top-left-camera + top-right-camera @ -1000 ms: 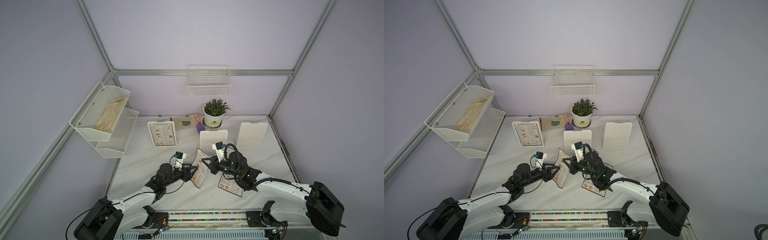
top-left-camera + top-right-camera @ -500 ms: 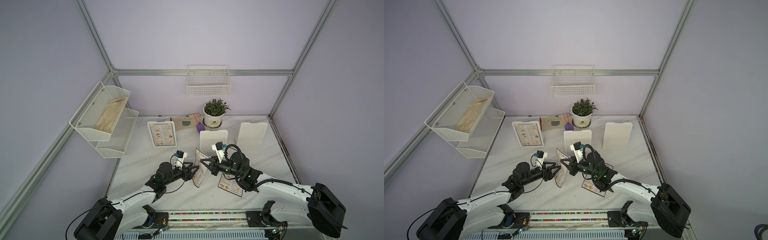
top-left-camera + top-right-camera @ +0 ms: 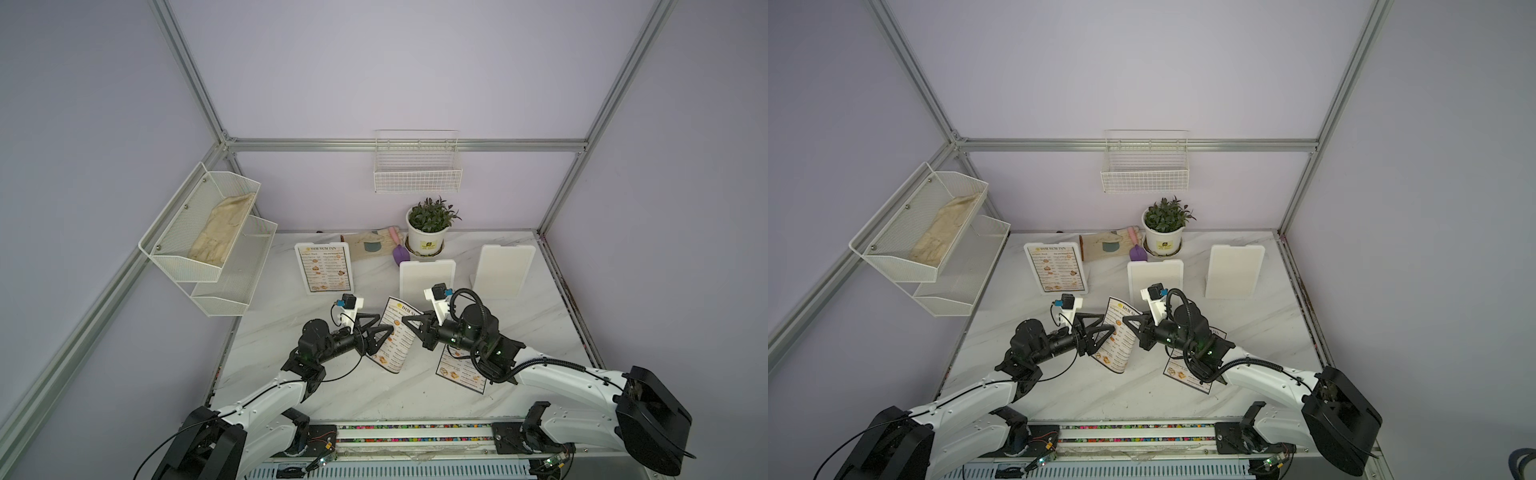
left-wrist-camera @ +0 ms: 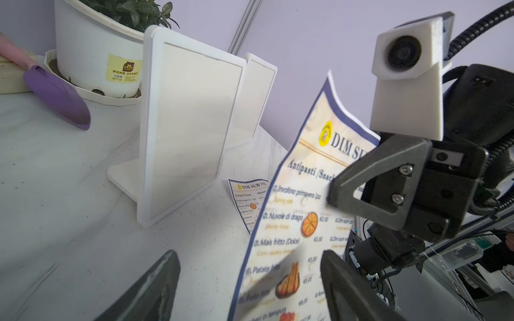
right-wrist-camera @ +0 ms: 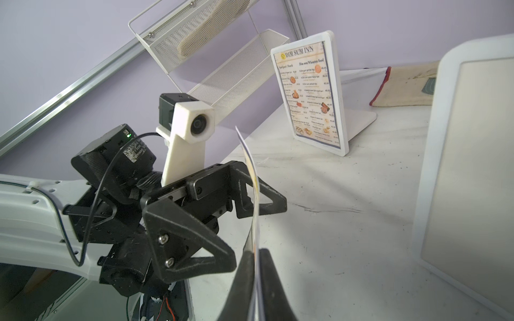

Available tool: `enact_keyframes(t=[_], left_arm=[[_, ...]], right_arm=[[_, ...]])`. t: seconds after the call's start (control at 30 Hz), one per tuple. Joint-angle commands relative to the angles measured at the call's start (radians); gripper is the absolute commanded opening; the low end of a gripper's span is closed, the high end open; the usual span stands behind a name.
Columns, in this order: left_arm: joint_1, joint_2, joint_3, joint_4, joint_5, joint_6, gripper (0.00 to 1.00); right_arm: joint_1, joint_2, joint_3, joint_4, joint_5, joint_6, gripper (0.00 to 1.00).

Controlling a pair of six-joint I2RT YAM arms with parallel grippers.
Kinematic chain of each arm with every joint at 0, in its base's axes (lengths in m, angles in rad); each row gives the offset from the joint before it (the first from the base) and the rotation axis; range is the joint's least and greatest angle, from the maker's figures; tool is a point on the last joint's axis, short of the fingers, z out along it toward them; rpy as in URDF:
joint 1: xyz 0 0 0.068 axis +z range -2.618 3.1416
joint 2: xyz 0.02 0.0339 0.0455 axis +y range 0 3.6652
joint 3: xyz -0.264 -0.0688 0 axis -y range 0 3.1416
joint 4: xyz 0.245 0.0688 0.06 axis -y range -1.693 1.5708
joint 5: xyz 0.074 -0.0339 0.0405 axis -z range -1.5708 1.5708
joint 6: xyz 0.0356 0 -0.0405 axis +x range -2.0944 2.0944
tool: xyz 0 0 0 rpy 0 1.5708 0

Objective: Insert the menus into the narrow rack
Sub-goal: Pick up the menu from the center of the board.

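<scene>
— Right gripper (image 5: 254, 254), condition?
— Closed flat on the held menu (image 3: 398, 347), pinching one edge. That sheet stands upright just below frame centre in both top views, bowed along its length.
— Left gripper (image 4: 247, 258)?
— Jaws spread wide, one finger on either side of the same sheet. Whether either finger touches the paper cannot be determined.
— Menus, counted?
— Three. The held menu, as stated. The framed menu (image 3: 325, 268) stands in the filled stand (image 5: 360, 122), left of centre in both top views. The flat menu (image 3: 455, 372) lies on the table (image 3: 374, 399), lower right of centre, near the held one.
— Stands?
— Three, all white. One is filled. The middle stand (image 3: 427, 278) and the right-hand stand (image 3: 504, 270) show blank faces, both right of centre.
— Other items?
— One potted plant (image 3: 428, 232) at the back of the table, and one wire basket (image 3: 417, 174) on the back wall above it. One two-tier mesh shelf (image 3: 208, 249) is at the left of frame, with one beige cloth (image 3: 222, 235) in its upper tier. One purple scoop (image 3: 400, 254) and one beige pouch (image 3: 368, 245) lie beside the pot.
— Obstructions?
— The right arm covers part of the flat menu. In the left wrist view the right gripper cuts the held menu's heading to "DIM SU", and the lower lines are blurred. The right wrist view sees that sheet edge-on, so the print is unreadable.
</scene>
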Motion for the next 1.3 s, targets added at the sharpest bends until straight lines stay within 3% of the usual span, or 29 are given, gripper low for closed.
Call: enact_keyframes(t=[0.0,0.17,0.5,0.6,0.73,0.9,1.07,1.17,1.2,1.27], left_arm=[[0.006,0.023,0.034,0.066,0.071,0.017,0.77],[0.006,0.04,0.043,0.068,0.102,0.022,0.55],[0.006,-0.022,0.06,-0.032,0.044,0.051,0.11],[0.006,-0.051,0.062,-0.058,0.024,0.05,0.0],[0.006,-0.081,0.062,-0.078,0.018,0.052,0.0],[0.006,-0.097,0.082,-0.078,0.072,0.057,0.0],[0.003,-0.125,0.097,-0.058,0.081,0.117,0.0],[0.001,-0.15,0.105,-0.081,0.037,0.145,0.0],[0.0,-0.159,0.106,-0.08,0.05,0.167,0.0],[-0.006,-0.171,0.098,-0.058,0.072,0.198,0.0]], right_arm=[[0.005,0.026,0.04,0.015,-0.004,-0.014,0.09],[0.005,0.054,0.067,-0.005,0.043,-0.008,0.08],[0.005,0.063,0.077,-0.014,0.079,-0.009,0.08],[0.005,0.061,0.077,-0.017,0.085,-0.009,0.17],[0.004,0.033,0.067,-0.046,0.128,-0.014,0.27],[0.003,-0.058,0.025,-0.11,0.275,-0.018,0.64],[0.003,-0.163,0.001,-0.197,0.442,-0.052,0.69],[0.003,-0.221,-0.063,-0.142,0.532,-0.066,0.82],[0.004,-0.25,-0.097,-0.102,0.542,-0.079,0.84],[0.002,-0.309,-0.151,-0.067,0.524,-0.099,0.96]])
